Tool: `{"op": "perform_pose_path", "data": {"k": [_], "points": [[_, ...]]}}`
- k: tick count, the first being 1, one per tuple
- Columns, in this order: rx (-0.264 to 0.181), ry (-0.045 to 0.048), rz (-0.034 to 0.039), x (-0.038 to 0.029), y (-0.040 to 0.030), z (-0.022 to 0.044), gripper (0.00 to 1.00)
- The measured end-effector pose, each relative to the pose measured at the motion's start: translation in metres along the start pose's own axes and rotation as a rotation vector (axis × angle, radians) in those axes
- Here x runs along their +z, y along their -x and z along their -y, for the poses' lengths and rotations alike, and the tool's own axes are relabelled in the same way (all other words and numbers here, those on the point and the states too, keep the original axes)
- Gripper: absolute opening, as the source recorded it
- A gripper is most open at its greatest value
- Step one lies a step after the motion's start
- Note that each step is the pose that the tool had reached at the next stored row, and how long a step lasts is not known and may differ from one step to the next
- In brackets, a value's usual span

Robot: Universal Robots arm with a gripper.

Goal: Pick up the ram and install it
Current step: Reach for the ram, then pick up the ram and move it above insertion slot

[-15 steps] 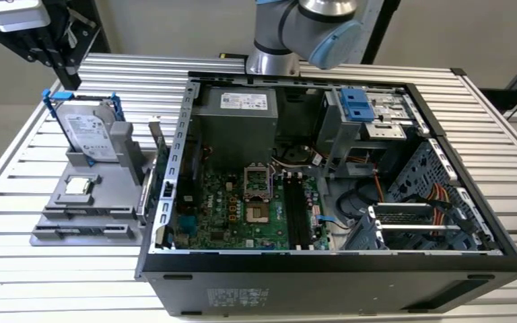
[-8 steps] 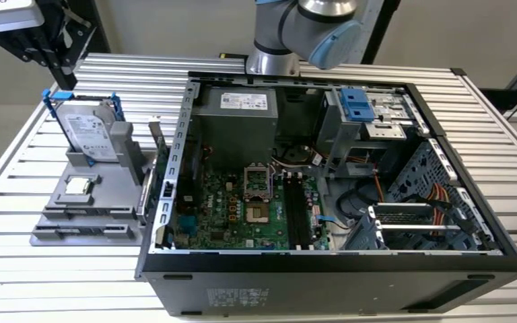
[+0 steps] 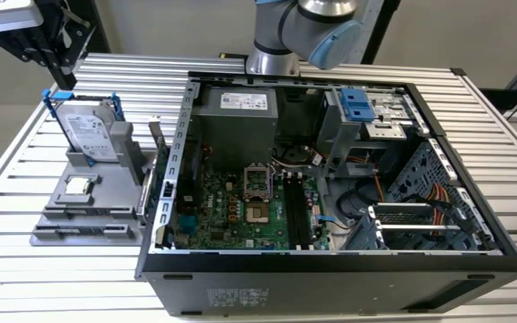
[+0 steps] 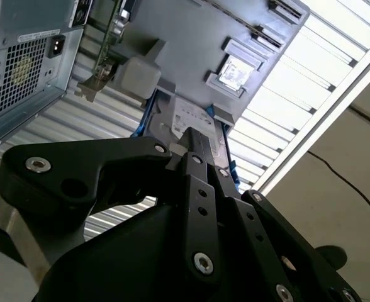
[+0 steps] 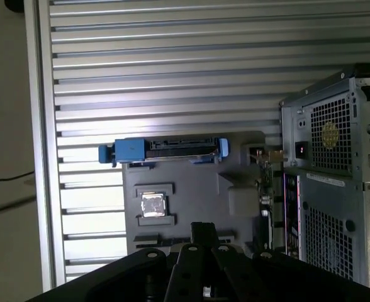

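The ram (image 3: 156, 145) is a thin dark stick standing on edge in the grey holder (image 3: 70, 215), in the low clips at the front. Both wrist views show it edge-on (image 5: 264, 189) (image 4: 103, 53) in the holder's clips. My gripper (image 3: 64, 79) hangs high above the holder's far end, near the exterior view's top left, well apart from the ram. Its black fingers (image 4: 196, 135) (image 5: 204, 228) are shut together with nothing between them. On the green motherboard, the long black memory slots (image 3: 295, 208) lie uncovered.
A silver hard drive (image 3: 88, 131) in a blue frame stands upright at the holder's back. A square silver processor chip (image 3: 79, 185) lies in front of it. The open case (image 3: 330, 259) covers most of the slatted table, with a power supply (image 3: 236, 121) and drive cage (image 3: 371, 114) inside.
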State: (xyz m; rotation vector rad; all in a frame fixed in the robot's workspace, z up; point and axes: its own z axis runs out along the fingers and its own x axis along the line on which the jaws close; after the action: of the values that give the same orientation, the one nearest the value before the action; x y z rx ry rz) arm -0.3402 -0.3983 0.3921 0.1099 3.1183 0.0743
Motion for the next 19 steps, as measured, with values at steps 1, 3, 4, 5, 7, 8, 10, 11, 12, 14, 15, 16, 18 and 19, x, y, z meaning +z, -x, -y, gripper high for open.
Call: {"op": "perform_pose_path", "data": {"k": [1,3,4,5,7,8,10,11,12,14,15,16,18,19], "points": [[0.0,-0.0001,-0.0001,0.0,0.0001,0.0005,0.0],[0.0,0.0,0.0,0.0001,0.0002,0.0017,0.0],[0.0,0.0,0.0,0.0,0.0003,0.0025,0.0],[0.0,0.0,0.0,0.0,0.0003,0.0035,0.0],[0.0,0.0,0.0,0.0,0.0005,0.0056,0.0],[0.0,0.0,-0.0001,-0.0001,0.0006,0.0066,0.0],[0.001,0.0,0.0,-0.0001,0.0007,0.0089,0.0],[0.002,-0.0001,0.0001,-0.0001,0.0008,0.0099,0.0],[0.003,-0.0001,0.0001,-0.0001,0.0009,0.0109,0.0],[0.004,-0.0001,0.0002,-0.0001,0.001,0.0129,0.0],[0.005,-0.0001,0.0002,-0.0001,0.0011,0.0141,0.0],[0.006,-0.0001,0.0003,-0.0001,0.0012,0.0152,0.0],[0.008,-0.0002,0.0004,-0.0002,0.0013,0.0176,0.0],[0.008,-0.0002,0.0004,-0.0002,0.0015,0.0188,0.0]]}}
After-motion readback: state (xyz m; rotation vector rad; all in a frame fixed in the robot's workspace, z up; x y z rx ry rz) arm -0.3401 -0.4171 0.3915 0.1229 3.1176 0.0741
